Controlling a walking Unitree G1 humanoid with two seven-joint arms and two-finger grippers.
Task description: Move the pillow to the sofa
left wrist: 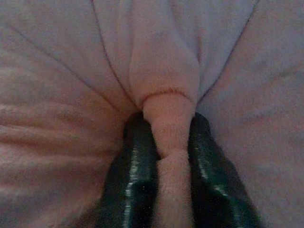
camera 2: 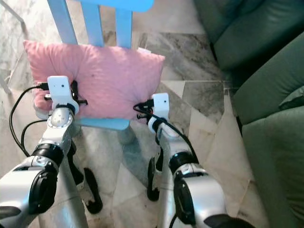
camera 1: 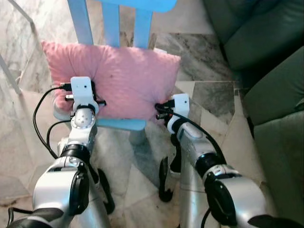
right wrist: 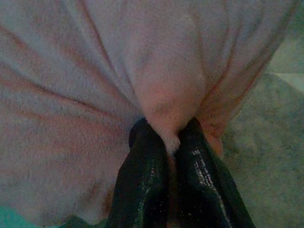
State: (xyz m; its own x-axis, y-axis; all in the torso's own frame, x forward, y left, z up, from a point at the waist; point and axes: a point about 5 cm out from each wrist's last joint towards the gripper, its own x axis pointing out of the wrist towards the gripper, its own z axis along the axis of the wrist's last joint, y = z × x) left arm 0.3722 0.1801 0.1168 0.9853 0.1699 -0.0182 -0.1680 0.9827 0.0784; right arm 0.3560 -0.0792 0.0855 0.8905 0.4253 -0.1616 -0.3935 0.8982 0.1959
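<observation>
Pink pillow [camera 1: 118, 78] on blue chair [camera 1: 121, 124], pinched by left hand [left wrist: 166, 142] and right hand [right wrist: 168, 137].

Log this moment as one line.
left gripper: pinching pillow | right gripper: pinching pillow | pillow: on chair | sofa: robot's right

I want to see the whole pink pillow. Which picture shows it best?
The left eye view: the whole pillow shows on the blue chair. The right eye view shows it similarly. Each wrist view shows just a fold pinched by the left pincer or right pincer.

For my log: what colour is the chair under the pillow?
Light blue chair, clearest in the left eye view.
</observation>
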